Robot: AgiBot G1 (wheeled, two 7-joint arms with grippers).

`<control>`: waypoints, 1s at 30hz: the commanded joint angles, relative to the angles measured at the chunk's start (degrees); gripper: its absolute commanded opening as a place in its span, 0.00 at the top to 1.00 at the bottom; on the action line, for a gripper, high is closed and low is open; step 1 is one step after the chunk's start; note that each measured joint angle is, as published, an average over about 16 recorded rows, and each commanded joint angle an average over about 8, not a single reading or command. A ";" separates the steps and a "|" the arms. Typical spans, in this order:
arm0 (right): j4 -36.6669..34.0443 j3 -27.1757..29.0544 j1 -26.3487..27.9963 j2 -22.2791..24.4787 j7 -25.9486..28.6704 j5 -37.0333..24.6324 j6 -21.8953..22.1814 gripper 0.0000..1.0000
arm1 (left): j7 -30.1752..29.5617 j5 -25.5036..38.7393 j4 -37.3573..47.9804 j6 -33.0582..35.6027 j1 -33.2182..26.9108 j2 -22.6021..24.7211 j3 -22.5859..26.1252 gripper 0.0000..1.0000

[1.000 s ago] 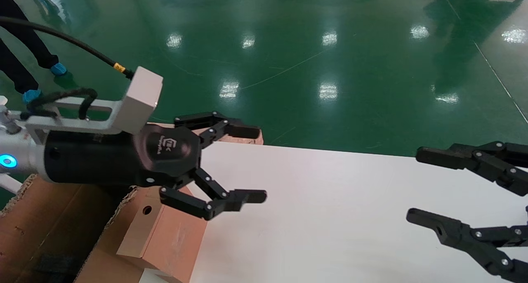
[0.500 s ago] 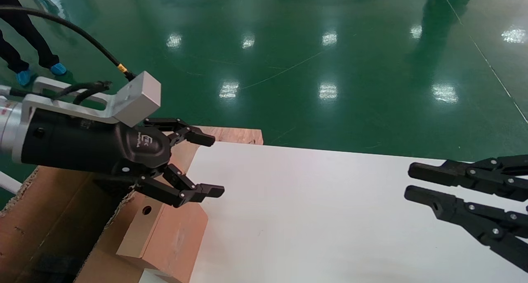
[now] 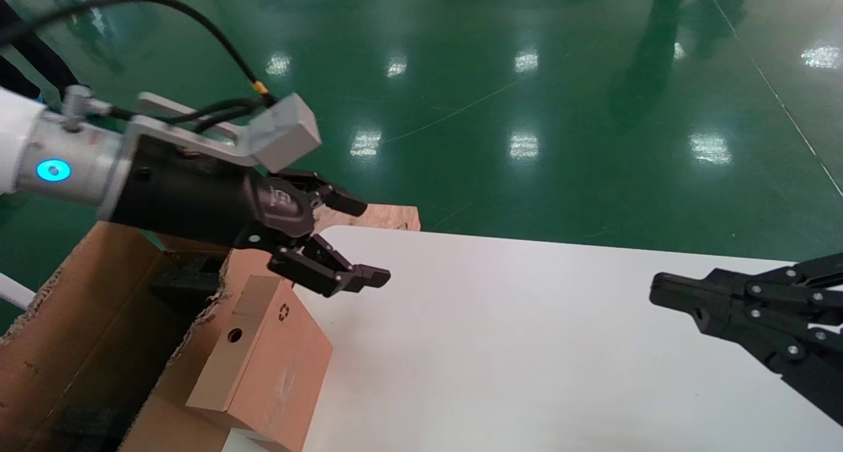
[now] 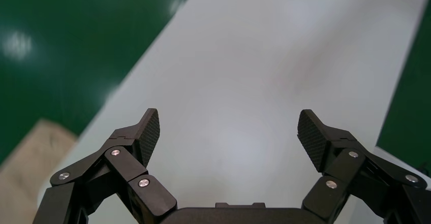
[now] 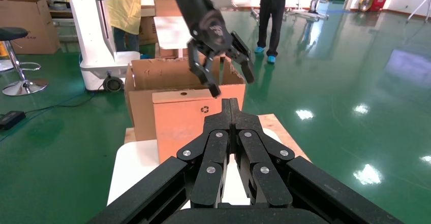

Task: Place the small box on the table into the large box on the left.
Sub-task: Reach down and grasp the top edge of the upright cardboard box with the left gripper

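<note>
The small box (image 3: 263, 353), brown with a round hole and a recycling mark, stands at the left edge of the white table (image 3: 527, 346), against the ragged wall of the large box (image 3: 99, 320). My left gripper (image 3: 365, 241) hangs open and empty just above the small box's far end, apart from it. In the left wrist view its jaws (image 4: 228, 132) stand wide over bare table (image 4: 244, 56). My right gripper (image 3: 658, 287) is shut and empty over the table's right side. The right wrist view shows its closed tips (image 5: 229, 102), the small box (image 5: 178, 120), the large box (image 5: 152, 76) and the left gripper (image 5: 232, 82).
A light wooden board (image 3: 388, 216) juts out beyond the table's far left corner. Green floor lies beyond the table. In the right wrist view a white robot base (image 5: 101, 41), a stool (image 5: 15, 56), more cartons and standing people are behind the large box.
My left gripper has come down and swung forward over the small box's far end, uncovering its top. My right gripper's jaws have closed from wide open to shut.
</note>
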 commanded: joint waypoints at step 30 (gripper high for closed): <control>0.00 -0.04 0.01 0.01 -0.02 0.03 0.01 1.00 | -33.42 5.02 0.65 0.67 -33.15 5.14 51.28 0.00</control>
